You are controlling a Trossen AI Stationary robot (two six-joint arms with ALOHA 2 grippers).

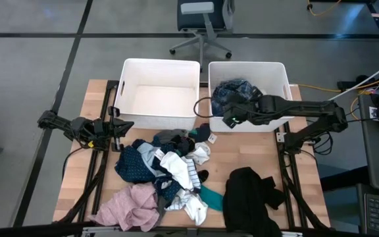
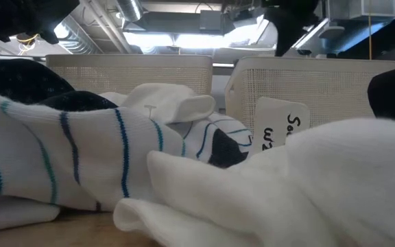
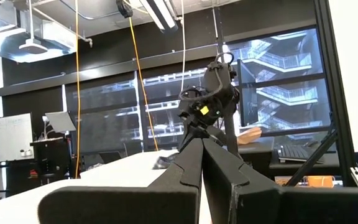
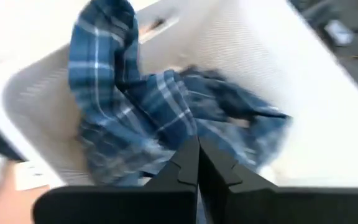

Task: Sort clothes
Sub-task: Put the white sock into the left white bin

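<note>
A blue plaid garment point(image 1: 237, 92) lies bunched in the right white tub point(image 1: 285, 85); it also shows in the right wrist view point(image 4: 135, 118). My right gripper point(image 1: 227, 120) is shut and hovers over that tub's near left corner, its fingertips point(image 4: 191, 149) in front of the plaid. My left gripper point(image 1: 122, 126) is shut and empty at the table's left, beside the left tub point(image 1: 125, 85). The loose clothes lie on the near half of the table: navy point(image 1: 133, 164), white and striped point(image 1: 183, 170), pink point(image 1: 133, 205), teal point(image 1: 210, 195) and black point(image 1: 249, 197). My right gripper's shut fingers point down into the right tub, slanting from its near side. Whether the fingertips touch the plaid garment point(image 4: 166, 134) I cannot tell; no cloth shows between them.
The left tub is bare inside point(image 1: 160, 99). In the low view a white sock with teal and navy stripes point(image 2: 81, 158) and a white cloth point(image 2: 286, 192) fill the foreground before both tubs. An office chair point(image 1: 202, 20) stands beyond the table's far edge.
</note>
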